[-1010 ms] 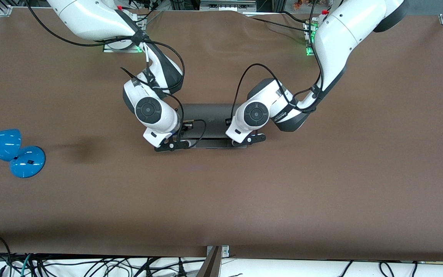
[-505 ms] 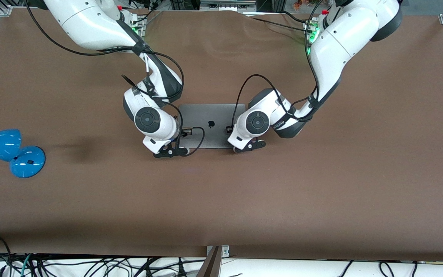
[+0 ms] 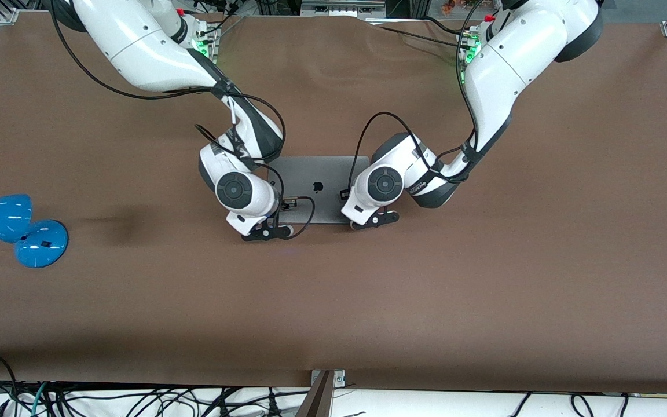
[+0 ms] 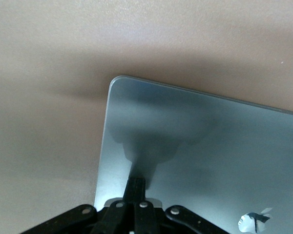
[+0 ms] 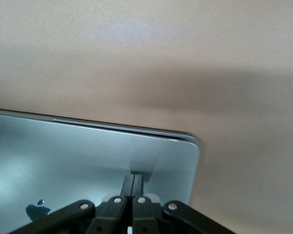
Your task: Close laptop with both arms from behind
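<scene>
Laptop point(image 3: 317, 189) lies shut and flat on the brown table point(image 3: 484, 278), lid up with the apple logo showing, under both sets of fingertips. Right gripper point(image 3: 268, 232) rests at the lid's corner toward the right arm's end — fingers point(image 5: 132, 187) pressed together, tips touching the lid. Left gripper point(image 3: 373, 220) sits likewise on the other corner, its fingers point(image 4: 136, 191) closed and touching metal. A blue lamp point(image 3: 12, 228) stands well apart from either gripper.

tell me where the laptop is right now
In the front view the laptop lies lid up, flat on the brown table near its middle, between the two wrists. The left gripper and right gripper, both shut, rest on its corners nearest the front camera.
</scene>
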Controlling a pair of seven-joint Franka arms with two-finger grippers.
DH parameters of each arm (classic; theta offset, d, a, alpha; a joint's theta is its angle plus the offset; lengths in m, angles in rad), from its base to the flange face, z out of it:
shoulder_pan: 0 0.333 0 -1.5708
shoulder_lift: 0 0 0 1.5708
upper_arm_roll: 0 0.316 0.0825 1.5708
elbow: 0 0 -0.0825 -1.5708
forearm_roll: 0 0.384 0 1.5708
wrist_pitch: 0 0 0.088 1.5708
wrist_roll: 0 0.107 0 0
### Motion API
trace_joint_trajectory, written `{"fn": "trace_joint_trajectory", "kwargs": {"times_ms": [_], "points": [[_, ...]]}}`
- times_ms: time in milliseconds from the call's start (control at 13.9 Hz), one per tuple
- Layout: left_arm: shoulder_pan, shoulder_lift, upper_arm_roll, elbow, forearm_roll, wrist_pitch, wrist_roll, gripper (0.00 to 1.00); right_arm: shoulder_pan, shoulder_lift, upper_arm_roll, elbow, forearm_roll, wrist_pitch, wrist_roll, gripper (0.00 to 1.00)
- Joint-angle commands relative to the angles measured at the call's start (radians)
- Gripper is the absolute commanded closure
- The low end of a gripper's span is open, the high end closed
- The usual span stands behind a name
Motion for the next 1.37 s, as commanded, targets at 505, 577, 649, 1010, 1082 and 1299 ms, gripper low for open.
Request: {"fn": "trace_joint_trajectory", "kwargs": {"times_ms": [505,577,649,1010,1082,1299], "points": [[-0.018,0.041,0.028,0.043,0.08,0.015,-0.004,0.0,0.002,0.025,-0.009,0.079,-0.019,0.02,0.012,0.0],[-0.015,0.037,0.024,0.043,0.079,0.013,-0.004,0.0,0.002,-0.002,-0.009,0.079,-0.018,0.019,0.01,0.0],[-0.012,0.023,0.023,0.043,0.071,0.01,-0.004,0.0,0.0,-0.024,-0.009,0.079,-0.018,-0.009,0.007,0.0],[0.001,-0.118,0.018,0.029,0.068,-0.143,0.014,0.0,-0.095,-0.144,-0.011,0.084,-0.012,-0.165,-0.008,0.0],[0.001,-0.156,0.018,0.026,0.068,-0.181,0.016,0.0,-0.122,-0.17,-0.011,0.084,-0.012,-0.199,-0.017,0.0],[0.019,-0.299,0.018,-0.055,0.033,-0.22,0.087,0.0,-0.204,-0.228,-0.011,0.084,-0.012,-0.293,-0.106,0.0]]}}
